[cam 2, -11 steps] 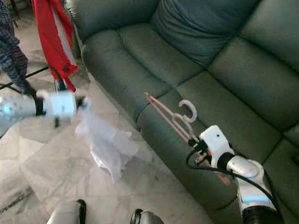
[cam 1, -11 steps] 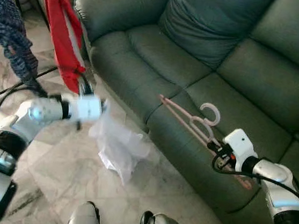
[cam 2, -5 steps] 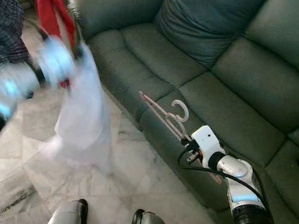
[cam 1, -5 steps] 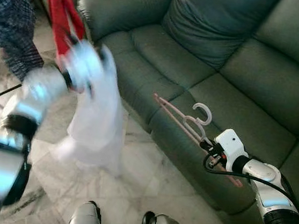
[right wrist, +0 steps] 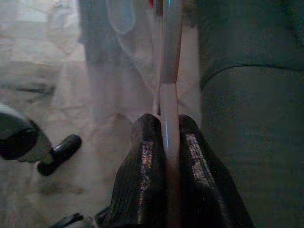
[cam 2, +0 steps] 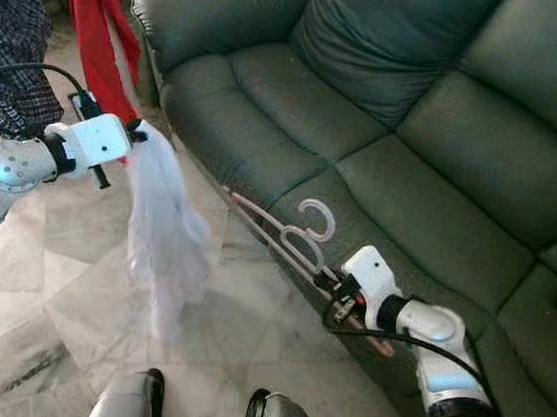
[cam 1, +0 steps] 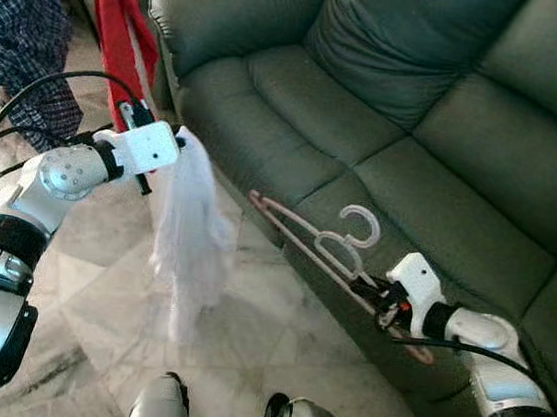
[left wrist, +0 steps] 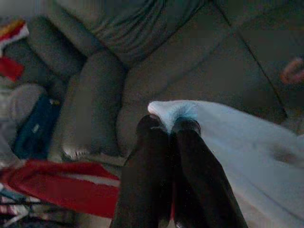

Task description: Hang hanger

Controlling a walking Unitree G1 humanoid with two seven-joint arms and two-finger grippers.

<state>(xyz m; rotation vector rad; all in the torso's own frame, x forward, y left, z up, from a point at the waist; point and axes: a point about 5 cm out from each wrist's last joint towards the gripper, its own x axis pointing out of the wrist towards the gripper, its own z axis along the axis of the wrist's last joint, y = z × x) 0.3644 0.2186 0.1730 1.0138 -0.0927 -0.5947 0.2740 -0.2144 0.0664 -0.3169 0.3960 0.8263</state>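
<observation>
A pale pink hanger (cam 1: 329, 250) lies tilted over the front edge of the dark green sofa (cam 1: 389, 121). My right gripper (cam 1: 381, 299) is shut on its upper bar; in the right wrist view the two black fingers (right wrist: 147, 156) pinch the pink bar (right wrist: 168, 104). A sheer white garment (cam 1: 187, 233) hangs down over the marble floor from my left gripper (cam 1: 178, 139), which is shut on its top corner. The left wrist view has the black fingertips (left wrist: 154, 130) closed on the white cloth (left wrist: 223, 128).
A red garment (cam 1: 118, 24) hangs beside the sofa arm at the back left. A dark plaid garment (cam 1: 22, 33) drapes over a black rack at the far left. My own feet (cam 1: 160, 411) stand on the marble floor (cam 1: 76, 306) below.
The left arm has risen and steadied, so the white garment now hangs straight beside the sofa. The right gripper has dragged the hanger a little leftward along the seat edge.
</observation>
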